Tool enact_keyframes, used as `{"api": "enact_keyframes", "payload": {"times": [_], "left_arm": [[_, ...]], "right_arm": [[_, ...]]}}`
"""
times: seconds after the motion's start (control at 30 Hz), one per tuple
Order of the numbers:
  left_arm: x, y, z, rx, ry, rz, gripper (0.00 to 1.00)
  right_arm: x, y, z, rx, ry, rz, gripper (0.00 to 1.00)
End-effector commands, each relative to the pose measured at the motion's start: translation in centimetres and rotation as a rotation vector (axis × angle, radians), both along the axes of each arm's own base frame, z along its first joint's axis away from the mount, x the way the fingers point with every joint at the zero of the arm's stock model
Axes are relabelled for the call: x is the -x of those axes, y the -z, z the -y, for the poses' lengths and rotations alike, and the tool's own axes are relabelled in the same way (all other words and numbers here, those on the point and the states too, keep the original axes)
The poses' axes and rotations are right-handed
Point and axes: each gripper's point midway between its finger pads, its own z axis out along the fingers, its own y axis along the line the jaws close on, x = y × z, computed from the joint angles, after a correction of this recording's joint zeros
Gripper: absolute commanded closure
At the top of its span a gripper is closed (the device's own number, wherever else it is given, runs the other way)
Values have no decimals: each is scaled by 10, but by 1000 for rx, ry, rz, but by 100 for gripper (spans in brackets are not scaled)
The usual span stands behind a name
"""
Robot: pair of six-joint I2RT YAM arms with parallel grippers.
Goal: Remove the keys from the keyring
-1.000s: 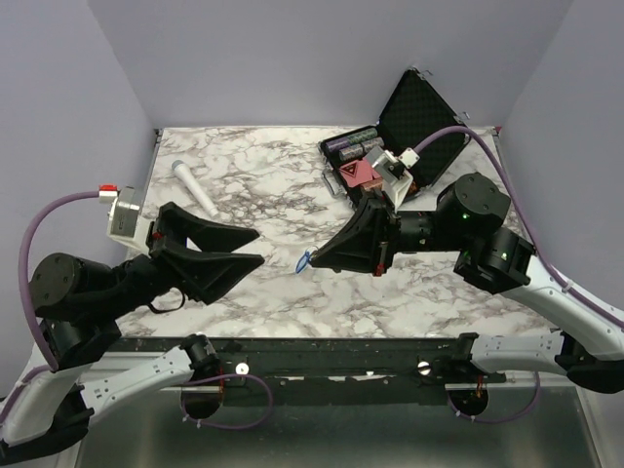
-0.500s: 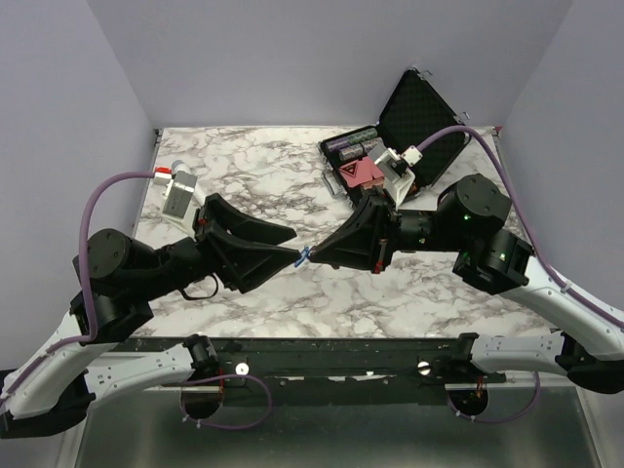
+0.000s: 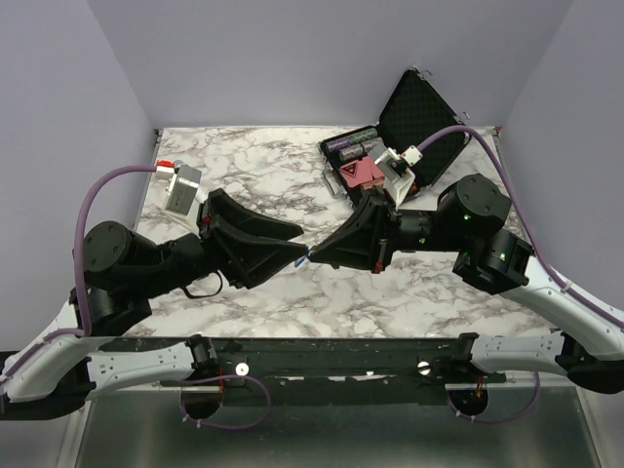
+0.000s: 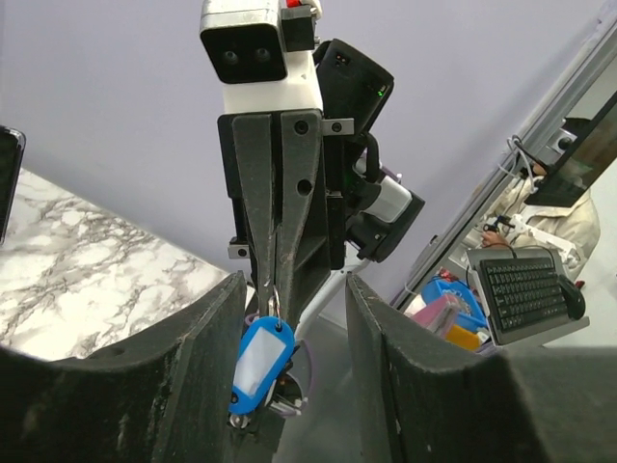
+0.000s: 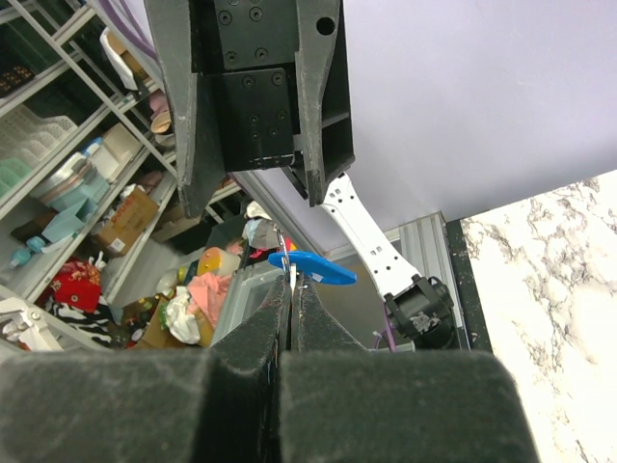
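Above mid-table, left gripper (image 3: 300,248): spread wide, fingers flanking the keyring (image 4: 260,362).
Right gripper (image 3: 314,255): clenched on the ring, holding it aloft; a blue plastic tag sticks out from the fingertips.
Risk: closing on plastic, not key, could yank the ring loose.
Room: open marble table (image 3: 244,166) below; black case (image 3: 414,112) far right.

Black-and-white arms (image 3: 127,265), purple cables (image 3: 117,176), black wedge-fingered left end effector (image 3: 300,246), matching right end effector (image 3: 311,255)
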Motion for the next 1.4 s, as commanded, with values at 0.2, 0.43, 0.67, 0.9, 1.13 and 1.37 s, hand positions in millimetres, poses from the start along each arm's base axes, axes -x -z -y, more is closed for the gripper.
{"api": "enact_keyframes", "payload": {"times": [0.2, 0.43, 0.67, 0.9, 1.13, 1.37], "left_arm": [[-11, 13, 10, -91, -52, -17, 54], [-11, 12, 13, -102, -59, -19, 100], [-1, 10, 12, -129, -14, 9, 100], [11, 17, 6, -239, 43, 45, 100], [26, 33, 11, -302, 144, 66, 100], [58, 52, 22, -437, 399, 117, 100]], "right_arm": [[-6, -6, 0, -16, 31, 20, 99], [-6, -6, 0, -16, 28, 20, 99], [-4, -7, 1, -19, 22, 21, 99], [3, -5, 3, 4, -18, 23, 99], [9, -9, 3, -3, -57, 30, 99], [22, -3, 1, 47, -158, 26, 99]]}}
